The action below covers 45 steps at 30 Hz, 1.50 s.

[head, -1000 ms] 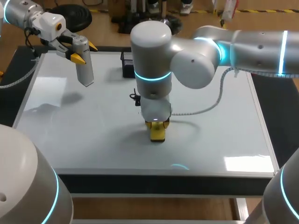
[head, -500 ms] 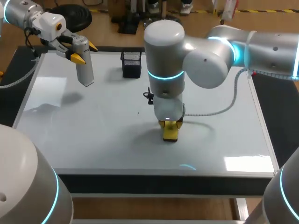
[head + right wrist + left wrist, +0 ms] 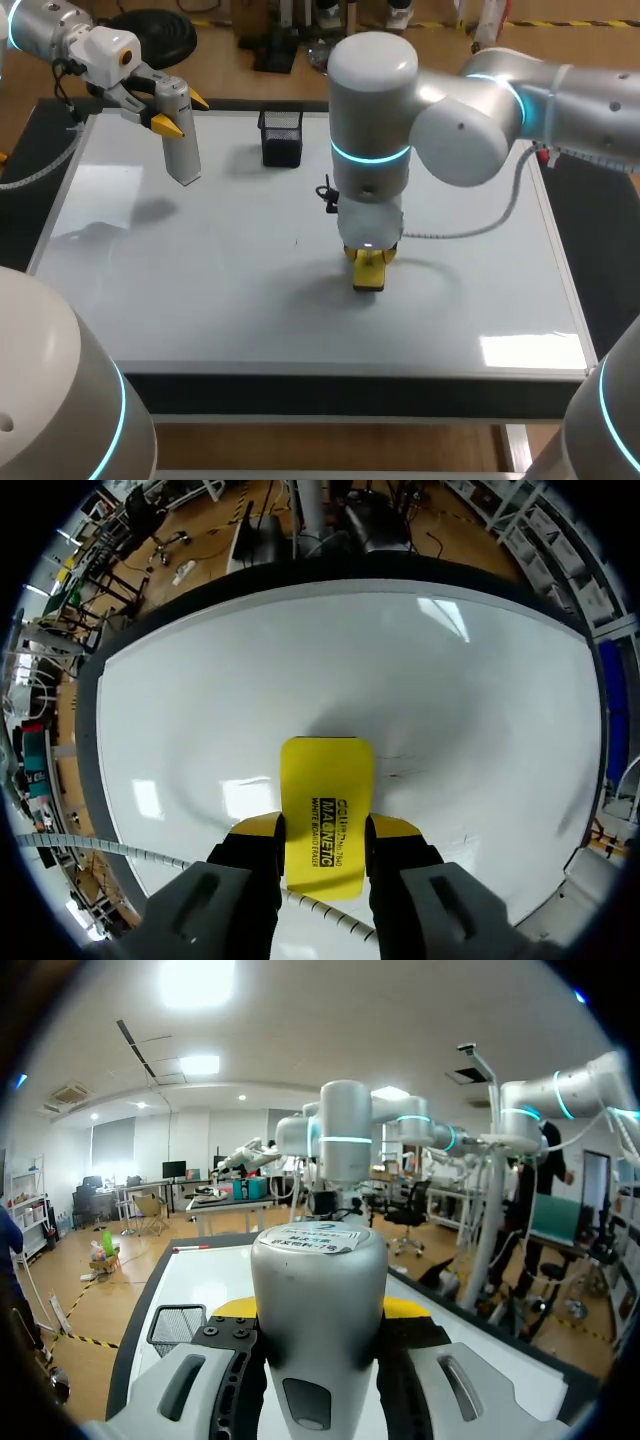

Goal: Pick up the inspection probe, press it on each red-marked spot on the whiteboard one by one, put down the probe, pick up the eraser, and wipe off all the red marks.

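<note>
Two robot arms work over a large whiteboard (image 3: 480,300) that covers the table. The left arm comes in from the far left corner. Its left gripper (image 3: 168,110) is closed around the upper part of the inspection probe (image 3: 183,150), a grey tapered tool with its narrow end pointing down. The probe is held up above the board's far left area, and its shadow falls on the surface below. In the left wrist view the probe's rounded grey body fills the space between the two fingers, with a yellow tip showing on each side.

The right arm reaches in from the right and stands upright over the middle of the board, pointing straight down. Its right gripper (image 3: 325,827) clamps a yellow whiteboard eraser (image 3: 326,800) from both sides, with the eraser's free end a little above the board's surface. A few faint thin marks lie on the board just beside the eraser; their colour cannot be told.

A black mesh pen holder (image 3: 281,137) stands near the board's far edge, between the two grippers.
</note>
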Each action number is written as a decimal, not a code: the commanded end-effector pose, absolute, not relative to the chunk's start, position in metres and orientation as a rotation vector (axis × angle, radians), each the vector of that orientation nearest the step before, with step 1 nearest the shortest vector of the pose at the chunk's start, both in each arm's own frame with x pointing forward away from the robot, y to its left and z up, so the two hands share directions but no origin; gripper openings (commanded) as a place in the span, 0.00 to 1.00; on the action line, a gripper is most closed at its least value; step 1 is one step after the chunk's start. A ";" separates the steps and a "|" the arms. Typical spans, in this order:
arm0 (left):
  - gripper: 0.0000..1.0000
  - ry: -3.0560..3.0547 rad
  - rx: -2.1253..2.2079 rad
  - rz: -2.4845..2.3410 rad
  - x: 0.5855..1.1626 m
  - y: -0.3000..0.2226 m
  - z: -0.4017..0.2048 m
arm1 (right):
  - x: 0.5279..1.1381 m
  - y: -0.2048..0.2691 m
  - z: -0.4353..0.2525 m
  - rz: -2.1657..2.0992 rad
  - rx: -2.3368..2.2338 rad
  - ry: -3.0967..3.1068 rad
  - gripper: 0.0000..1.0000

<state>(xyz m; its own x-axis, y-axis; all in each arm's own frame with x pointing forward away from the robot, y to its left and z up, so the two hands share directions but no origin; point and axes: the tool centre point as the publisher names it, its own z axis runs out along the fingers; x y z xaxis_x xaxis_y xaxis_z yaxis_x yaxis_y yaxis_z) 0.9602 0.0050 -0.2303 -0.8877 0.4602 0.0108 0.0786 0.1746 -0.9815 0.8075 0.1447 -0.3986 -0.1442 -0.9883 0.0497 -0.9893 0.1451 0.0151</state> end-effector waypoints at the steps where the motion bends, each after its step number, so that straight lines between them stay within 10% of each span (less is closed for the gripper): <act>1: 0.00 -2.157 -0.513 1.765 0.958 0.004 -0.228 | 0.806 0.148 -0.385 0.043 2.043 -2.344 0.00; 45: 0.00 -2.157 -0.513 1.765 0.958 0.004 -0.228 | 1.032 0.134 -0.378 -0.029 2.090 -2.292 0.00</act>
